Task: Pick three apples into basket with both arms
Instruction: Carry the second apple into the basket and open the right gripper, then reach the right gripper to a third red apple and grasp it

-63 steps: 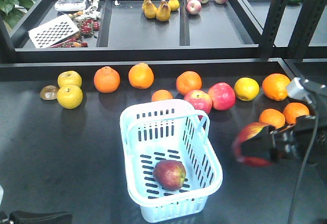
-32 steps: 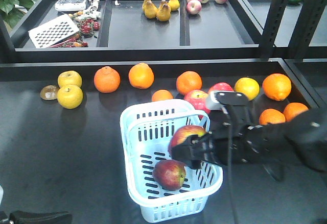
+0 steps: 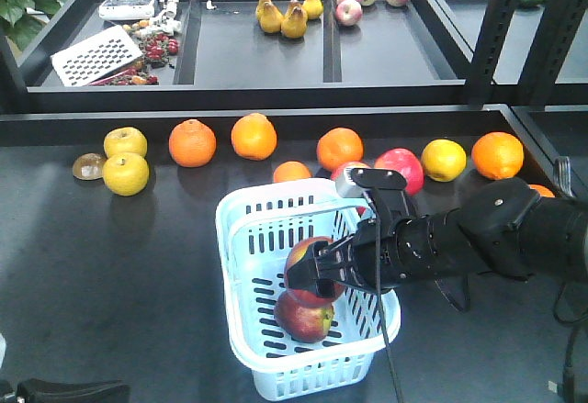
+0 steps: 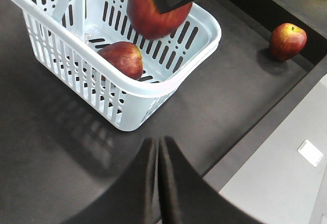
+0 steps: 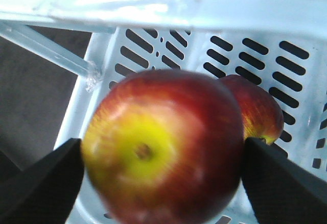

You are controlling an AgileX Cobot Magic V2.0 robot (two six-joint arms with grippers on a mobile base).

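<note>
Right gripper (image 3: pixel 310 273) jaws clench an apple (image 5: pixel 163 145), its yellow dimple facing the wrist camera.

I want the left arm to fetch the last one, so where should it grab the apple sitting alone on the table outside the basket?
Take the lone apple across its widest middle, coming straight down from above. It sits upright, stem dimple up, with bare table around it, so both rounded flanks look free. The left gripper, now shut, must open first.
</note>
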